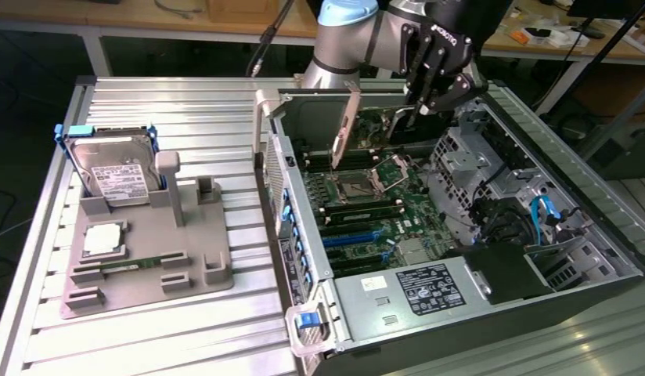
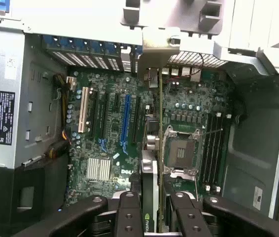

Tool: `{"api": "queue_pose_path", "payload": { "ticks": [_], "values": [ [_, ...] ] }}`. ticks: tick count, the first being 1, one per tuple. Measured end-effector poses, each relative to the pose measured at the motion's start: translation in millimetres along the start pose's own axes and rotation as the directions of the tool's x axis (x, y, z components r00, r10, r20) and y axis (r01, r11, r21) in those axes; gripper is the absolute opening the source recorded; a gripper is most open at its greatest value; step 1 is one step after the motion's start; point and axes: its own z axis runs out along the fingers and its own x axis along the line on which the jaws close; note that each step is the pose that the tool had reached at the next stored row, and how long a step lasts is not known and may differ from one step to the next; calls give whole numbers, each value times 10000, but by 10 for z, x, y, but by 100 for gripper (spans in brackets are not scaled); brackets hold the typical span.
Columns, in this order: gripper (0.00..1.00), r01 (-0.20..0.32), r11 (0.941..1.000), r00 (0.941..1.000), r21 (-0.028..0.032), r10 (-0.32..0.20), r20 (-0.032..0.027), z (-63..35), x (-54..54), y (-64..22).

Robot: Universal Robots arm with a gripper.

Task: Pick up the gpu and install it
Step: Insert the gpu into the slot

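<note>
The gpu (image 1: 320, 121) is a flat dark card with a silvery end bracket (image 1: 347, 135). It hangs on edge above the far end of the open computer case (image 1: 301, 235). My gripper (image 1: 422, 104) is shut on the card's end towards the exterior view's right. In the wrist view the gpu (image 2: 151, 163) runs edge-on as a narrow strip out from between my black fingers (image 2: 129, 217), with my gripper (image 2: 152, 219) shut on it. Its bracket (image 2: 154, 47) hangs clear of the case's rear wall. The card lies over the motherboard (image 2: 105, 148), between the blue slot (image 2: 124, 118) and the CPU socket (image 2: 181, 148).
A grey fixture (image 1: 145, 258) at the exterior view's left holds a silver hard drive (image 1: 113, 168), a CPU (image 1: 103, 239) and a memory stick (image 1: 129, 266). Inside the case are the power supply (image 1: 427, 286), drive cage (image 1: 469, 157) and blue cables (image 1: 542, 215).
</note>
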Motion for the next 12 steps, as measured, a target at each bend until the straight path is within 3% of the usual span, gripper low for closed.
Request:
{"api": "queue_pose_path", "payload": {
  "ticks": [1, 4, 6, 7, 10, 12],
  "values": [
    [27, 0, 10000, 10000, 13, 0, 0, 1, -1, 2],
    [27, 1, 9999, 10000, 126, -1, -14, 3, -5, 4],
    [27, 2, 9999, 10000, 133, -2, -14, 4, -5, 3],
    [27, 2, 9999, 10000, 127, -2, -15, 4, -5, 4],
    [27, -4, 10000, 10000, -22, 4, 5, 7, 1, -30],
    [27, -27, 10000, 10000, -74, 27, 9, 5, 5, -51]
  ]
}}
